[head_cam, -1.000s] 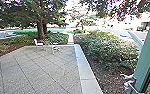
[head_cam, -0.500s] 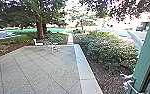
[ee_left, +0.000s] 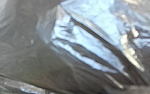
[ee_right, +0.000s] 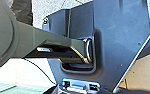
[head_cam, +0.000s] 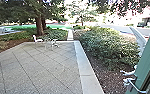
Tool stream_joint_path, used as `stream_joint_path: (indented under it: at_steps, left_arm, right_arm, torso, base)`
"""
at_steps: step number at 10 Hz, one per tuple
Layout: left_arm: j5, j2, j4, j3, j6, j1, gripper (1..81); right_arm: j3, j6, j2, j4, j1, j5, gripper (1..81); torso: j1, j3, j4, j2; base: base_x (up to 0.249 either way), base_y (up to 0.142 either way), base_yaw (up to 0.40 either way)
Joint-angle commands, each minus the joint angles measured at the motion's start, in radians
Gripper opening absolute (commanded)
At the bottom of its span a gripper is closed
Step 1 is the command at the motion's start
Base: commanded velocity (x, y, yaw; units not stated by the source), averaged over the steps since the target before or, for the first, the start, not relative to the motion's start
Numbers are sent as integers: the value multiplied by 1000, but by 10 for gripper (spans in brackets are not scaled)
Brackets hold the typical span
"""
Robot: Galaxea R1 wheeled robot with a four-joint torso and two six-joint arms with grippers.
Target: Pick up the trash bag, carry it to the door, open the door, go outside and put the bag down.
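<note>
Dark, glossy plastic of the trash bag (ee_left: 28, 57) lies close to the camera in the left wrist view, creased, with bright bluish reflections across its folds. How the bag is held cannot be made out. At the right of the head view stands the green frame of a door (head_cam: 149, 53), slanting, with glass along its far side. A pale metal handle (head_cam: 138, 88) sticks out near its lower part.
Paved yard (head_cam: 36, 67) ahead, bordered by a pale curb (head_cam: 87, 75) with bushes (head_cam: 108, 47) to its right. A white chair (head_cam: 37, 39) stands at the far edge, near trees.
The head view has shifted a little: the camera has moved, with the yard's far edge now higher in the picture and more of the door handle showing.
</note>
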Motion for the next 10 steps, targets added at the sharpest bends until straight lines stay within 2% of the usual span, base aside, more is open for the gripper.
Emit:
stream_joint_path:
  at_steps: [1, 3, 5, 6, 8, 9, 10]
  left_arm:
    - [152, -97, -117, 37, -2, -184, 10]
    - [221, -115, -155, 31, -2, -291, 10]
    - [287, -116, -192, 7, -5, -389, 10]
    - [324, -119, -219, -18, -5, -440, 10]
    - [401, -120, -290, -108, -3, -511, 10]
    - [416, -117, -306, -145, -3, -537, 10]
    - [418, -116, -330, -180, -3, -552, 10]
  right_arm:
    - [15, 1, 7, -18, 35, -45, 811]
    - [-16, -2, 34, -24, 33, -45, 811]
    - [-45, -7, 56, -27, 30, -45, 811]
    - [-48, -7, 61, -27, 30, -46, 811]
    - [-48, -9, 61, -27, 30, -46, 811]
    - [-47, -9, 62, -29, 30, -46, 811]
    - [-47, -10, 65, -29, 33, -46, 811]
  torso:
    - [0, -89, 0, 0]
    - [0, -150, 0, 0]
    - [1, -120, 0, 1]
    - [1, -92, -87, 2]
    - [1, -99, -99, 2]
    - [1, -91, -123, 2]
    - [1, -82, -153, 2]
  base:
    - [0, 0, 0]
    - [0, 0, 0]
    - [0, 0, 0]
    - [0, 0, 0]
    - [0, 0, 0]
    - [0, 0, 0]
    - [0, 0, 0]
